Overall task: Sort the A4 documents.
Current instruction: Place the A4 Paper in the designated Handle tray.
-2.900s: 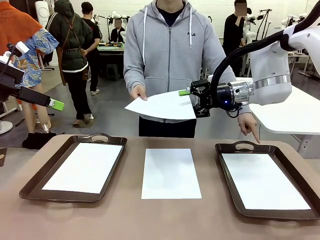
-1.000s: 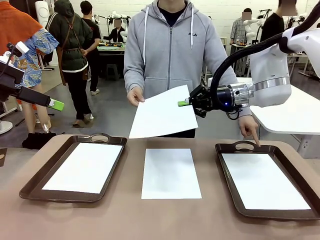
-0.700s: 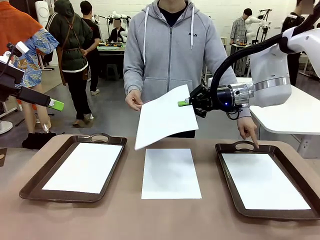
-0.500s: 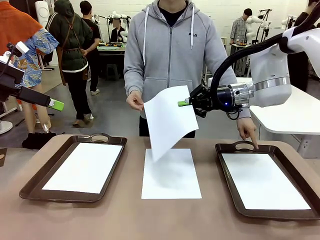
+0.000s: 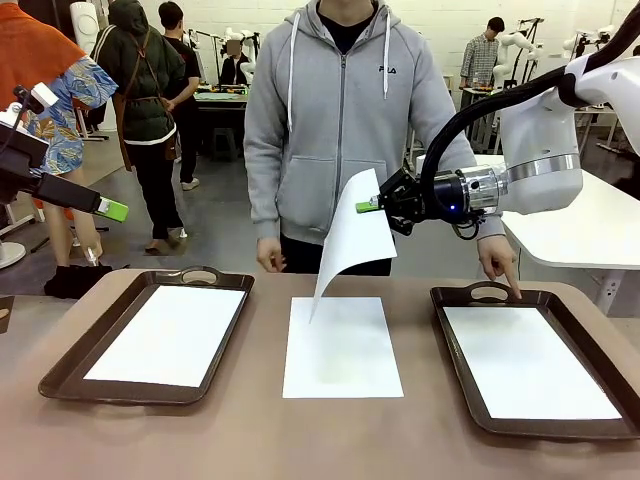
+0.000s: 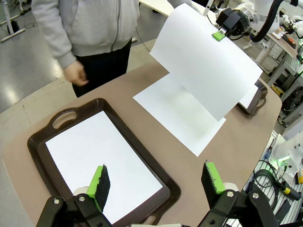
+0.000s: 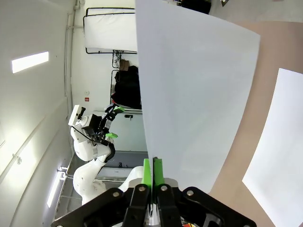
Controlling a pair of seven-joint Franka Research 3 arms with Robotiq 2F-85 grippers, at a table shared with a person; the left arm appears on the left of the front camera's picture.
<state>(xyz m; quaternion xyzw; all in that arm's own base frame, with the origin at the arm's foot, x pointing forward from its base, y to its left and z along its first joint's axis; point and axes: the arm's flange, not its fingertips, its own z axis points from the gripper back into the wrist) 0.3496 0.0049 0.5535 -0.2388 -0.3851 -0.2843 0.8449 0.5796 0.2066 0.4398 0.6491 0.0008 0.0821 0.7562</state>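
Observation:
One A4 document (image 5: 352, 243) hangs by the middle of one edge above the table's middle, and my right gripper (image 5: 372, 207) is shut on that edge. The right wrist view shows the same sheet (image 7: 194, 94) pinched between the closed green pads (image 7: 153, 171). Below it a second document (image 5: 340, 346) lies flat on the bare table. Another sheet (image 5: 168, 334) lies in the left tray (image 5: 62, 372), and one (image 5: 528, 362) in the right tray (image 5: 455, 345). My left gripper (image 6: 156, 179) is open above the left tray's sheet (image 6: 99, 156), holding nothing; the front view shows it (image 5: 108, 209) at the far left.
A person in a grey hoodie stands at the far side. One hand (image 5: 503, 266) points a finger down at the right tray's handle. The other hand (image 5: 268, 255) hangs by the table's far edge. Both dark brown trays flank the middle sheet.
The person let go of the held sheet and lowered that hand to the table edge. The sheet swung down from nearly level to hanging from my right gripper. Both arms stayed still.

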